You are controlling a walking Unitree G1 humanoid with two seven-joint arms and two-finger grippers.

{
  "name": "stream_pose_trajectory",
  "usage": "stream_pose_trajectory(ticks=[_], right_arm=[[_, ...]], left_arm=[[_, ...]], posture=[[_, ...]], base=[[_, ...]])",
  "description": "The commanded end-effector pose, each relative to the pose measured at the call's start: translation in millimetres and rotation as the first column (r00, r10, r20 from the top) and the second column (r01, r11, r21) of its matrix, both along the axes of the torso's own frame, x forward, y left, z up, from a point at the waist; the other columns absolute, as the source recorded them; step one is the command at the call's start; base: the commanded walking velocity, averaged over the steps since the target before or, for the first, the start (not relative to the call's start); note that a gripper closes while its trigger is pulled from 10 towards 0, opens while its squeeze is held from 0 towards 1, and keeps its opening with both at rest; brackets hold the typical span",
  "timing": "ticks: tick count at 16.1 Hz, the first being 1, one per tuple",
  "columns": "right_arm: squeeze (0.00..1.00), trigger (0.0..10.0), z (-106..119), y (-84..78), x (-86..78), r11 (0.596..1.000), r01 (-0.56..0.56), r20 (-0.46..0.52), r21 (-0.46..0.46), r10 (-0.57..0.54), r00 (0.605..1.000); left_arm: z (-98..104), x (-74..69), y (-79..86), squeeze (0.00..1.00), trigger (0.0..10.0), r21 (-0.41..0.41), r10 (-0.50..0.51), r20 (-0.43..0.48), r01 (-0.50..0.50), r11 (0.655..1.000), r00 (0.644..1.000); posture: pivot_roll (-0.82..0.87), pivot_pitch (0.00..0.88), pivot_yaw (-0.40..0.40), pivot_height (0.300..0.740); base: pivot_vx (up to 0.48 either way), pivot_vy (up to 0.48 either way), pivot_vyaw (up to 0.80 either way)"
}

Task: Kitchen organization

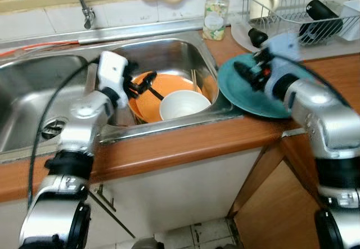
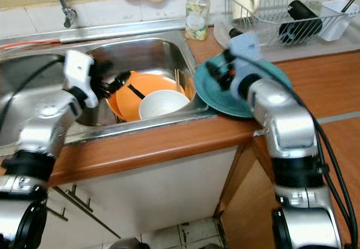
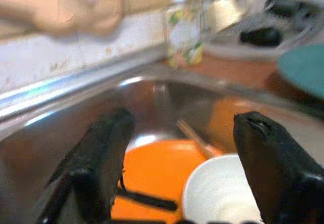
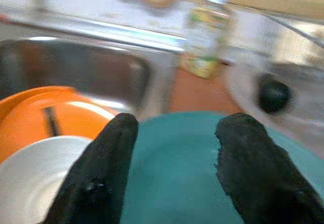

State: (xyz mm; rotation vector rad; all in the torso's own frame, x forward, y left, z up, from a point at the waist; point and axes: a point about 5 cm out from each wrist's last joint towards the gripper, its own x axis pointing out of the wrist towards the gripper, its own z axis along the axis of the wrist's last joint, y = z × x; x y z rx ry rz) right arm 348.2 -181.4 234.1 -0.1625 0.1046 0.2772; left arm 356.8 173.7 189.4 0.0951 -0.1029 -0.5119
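teal round plate [image 1: 256,94] is sitting centre-right of my head view, on the brown wooden counter [image 1: 185,139], its left edge hanging over the rim of the stainless steel sink [image 1: 169,49]. my right gripper [image 4: 174,171] hovers just over it with the fingers spread, nothing held. left gripper [image 3: 177,168] is up over the basin, also spread and empty, above the orange plate [image 1: 169,94] and the white bowl [image 1: 183,104]. soap bottle [image 1: 215,16] and wire dish rack [image 1: 298,13] are upper right.
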Motion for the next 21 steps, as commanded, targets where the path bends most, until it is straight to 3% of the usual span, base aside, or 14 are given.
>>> stream_pose_trajectory(ticks=[1, 3, 4, 5, 6, 8, 10, 11, 12, 13, 14, 18, 21], right_arm=[[1.0, 10.0, 0.1, -16.8, 5.1, 0.994, 0.102, -0.022, 0.025, -0.101, 0.995], [1.0, 10.0, -4.9, -37.3, 9.0, 0.978, 0.205, -0.077, 0.048, -0.201, 0.977], [1.0, 10.0, -7.7, -52.1, 9.9, 0.961, 0.268, -0.118, 0.069, -0.259, 0.959], [1.0, 10.0, -9.5, -60.5, 10.0, 0.948, 0.308, -0.139, 0.076, -0.295, 0.945], [0.0, 10.0, -12.6, -70.4, 9.5, 0.932, 0.355, -0.161, 0.077, -0.34, 0.926], [0.0, 10.0, -23.5, -91.0, 6.4, 0.888, 0.447, -0.245, 0.109, -0.412, 0.878], [0.0, 10.0, -34.2, -95.6, 2.8, 0.876, 0.451, -0.32, 0.169, -0.384, 0.866], [0.0, 6.9, -41.3, -96.2, 0.8, 0.865, 0.452, -0.361, 0.218, -0.359, 0.861], [0.0, 3.2, -43.8, -96.4, 0.2, 0.858, 0.456, -0.373, 0.237, -0.352, 0.858], [0.0, 2.3, -47.4, -95.9, -0.8, 0.852, 0.455, -0.394, 0.26, -0.336, 0.855], [0.0, 0.1, -52.4, -93.9, -2.4, 0.837, 0.448, -0.424, 0.315, -0.298, 0.855], [0.0, 0.0, -56.2, -88.6, -4.4, 0.812, 0.421, -0.462, 0.405, -0.215, 0.86], [0.0, 0.0, -57.0, -87.7, -5.0, 0.808, 0.415, -0.469, 0.418, -0.2, 0.861]], left_arm=[[7.8, -5.1, 4.0, 1.0, 10.0, -0.021, -0.013, 0.025, 0.014, 1.0, 1.0], [10.4, -15.2, 1.7, 1.0, 10.0, -0.042, -0.062, 0.035, 0.063, 0.997, 0.997], [9.5, -25.3, -2.8, 0.0, 10.0, -0.059, -0.12, 0.02, 0.121, 0.991, 0.993], [8.4, -30.7, -5.1, 0.0, 10.0, -0.063, -0.151, 0.015, 0.151, 0.986, 0.988], [5.9, -36.5, -7.8, 0.0, 10.0, -0.064, -0.185, 0.006, 0.185, 0.981, 0.983], [-0.4, -50.8, -15.1, 0.0, 10.0, -0.065, -0.259, -0.018, 0.257, 0.964, 0.966], [-3.8, -59.9, -21.1, 0.0, 10.0, -0.074, -0.31, -0.047, 0.306, 0.949, 0.949], [-5.7, -65.8, -25.5, 0.0, 10.0, -0.087, -0.345, -0.07, 0.339, 0.937, 0.936], [-6.4, -68.0, -27.4, 0.0, 10.0, -0.091, -0.359, -0.079, 0.352, 0.931, 0.93], [-7.2, -70.3, -29.4, 0.0, 10.0, -0.095, -0.374, -0.087, 0.366, 0.926, 0.923], [-8.1, -73.0, -31.9, 0.0, 10.0, -0.096, -0.39, -0.097, 0.382, 0.919, 0.916], [-8.1, -75.3, -33.1, 0.0, 10.0, -0.098, -0.397, -0.115, 0.388, 0.917, 0.91], [-8.1, -75.5, -33.3, 0.0, 10.0, -0.099, -0.399, -0.118, 0.389, 0.916, 0.909]], posture=[[-0.03, 0.0, 0.082, 0.74], [-0.02, 0.0, 0.075, 0.74], [-0.02, 0.0, 0.071, 0.74], [-0.02, 0.0, 0.071, 0.74], [-0.02, 0.0, 0.069, 0.74], [-0.02, 0.0, 0.069, 0.74], [-0.03, 0.0, 0.072, 0.74], [-0.03, 0.0, 0.074, 0.74], [-0.03, 0.0, 0.074, 0.74], [-0.03, 0.0, 0.074, 0.74], [-0.03, 0.0, 0.074, 0.74], [-0.03, 0.0, 0.077, 0.74], [-0.03, 0.0, 0.077, 0.74]], base=[[0.0, 0.0, 0.0], [0.0, 0.0, 0.0], [0.0, 0.0, 0.0], [0.0, 0.0, 0.0], [0.0, 0.0, 0.0], [0.0, 0.0, 0.0], [0.0, 0.0, 0.0], [0.0, 0.0, 0.0], [0.0, 0.0, 0.0], [0.0, 0.0, 0.0], [0.0, 0.0, 0.0], [0.0, 0.0, 0.0], [0.0, 0.0, 0.0]])
